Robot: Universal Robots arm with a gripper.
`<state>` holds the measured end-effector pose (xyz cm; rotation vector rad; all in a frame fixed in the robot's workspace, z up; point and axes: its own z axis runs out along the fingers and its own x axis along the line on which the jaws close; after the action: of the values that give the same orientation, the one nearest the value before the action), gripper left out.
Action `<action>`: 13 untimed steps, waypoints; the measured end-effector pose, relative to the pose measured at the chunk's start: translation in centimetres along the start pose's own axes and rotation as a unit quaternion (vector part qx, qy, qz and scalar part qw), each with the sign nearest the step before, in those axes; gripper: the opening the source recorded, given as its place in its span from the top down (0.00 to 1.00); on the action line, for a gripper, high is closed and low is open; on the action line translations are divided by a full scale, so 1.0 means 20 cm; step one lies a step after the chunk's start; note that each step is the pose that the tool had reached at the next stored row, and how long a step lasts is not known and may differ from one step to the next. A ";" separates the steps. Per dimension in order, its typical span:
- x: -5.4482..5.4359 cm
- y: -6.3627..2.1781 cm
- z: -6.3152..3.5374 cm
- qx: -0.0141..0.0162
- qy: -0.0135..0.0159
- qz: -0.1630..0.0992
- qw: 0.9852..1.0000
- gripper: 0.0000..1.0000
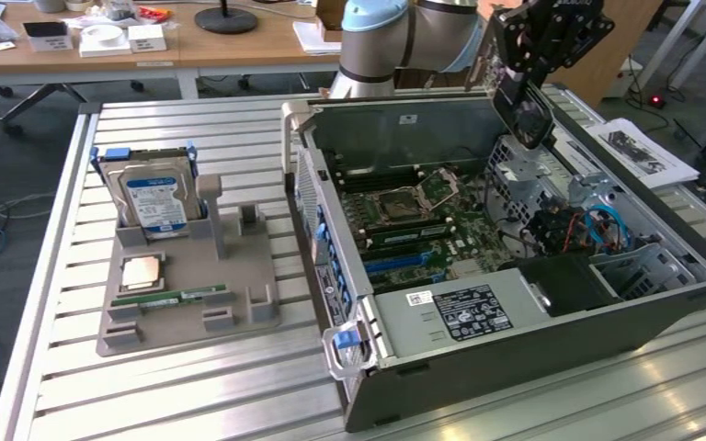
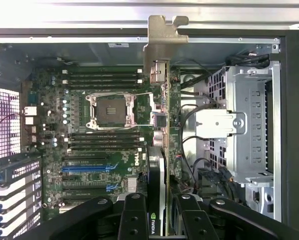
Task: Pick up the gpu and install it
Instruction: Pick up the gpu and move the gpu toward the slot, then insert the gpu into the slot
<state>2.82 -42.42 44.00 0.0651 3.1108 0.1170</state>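
Wrist view lets us look down along the gpu, held on its thin edge by the gripper, whose black fingers squeeze it from both sides. We see a thin green board with a dark cover near the fingers, a little green logo and a shiny bent metal plate at the far end. It hangs above the motherboard inside the open computer case. On one side of it sits the square chip socket. On the other side black wires curl close to the card, and past them stands the silver drive cage. On the exterior view's left, a grey tray holds a blue-labelled hard drive standing up and a small green RAM stick lying flat.
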 end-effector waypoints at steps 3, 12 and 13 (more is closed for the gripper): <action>-0.01 0.001 0.000 0.000 0.000 0.000 1.000 0.73; -0.03 0.001 0.001 0.000 0.000 0.000 1.000 0.73; -0.03 0.001 0.001 0.000 0.000 0.000 1.000 0.73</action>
<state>3.43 -42.42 44.01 0.0651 3.1108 0.1168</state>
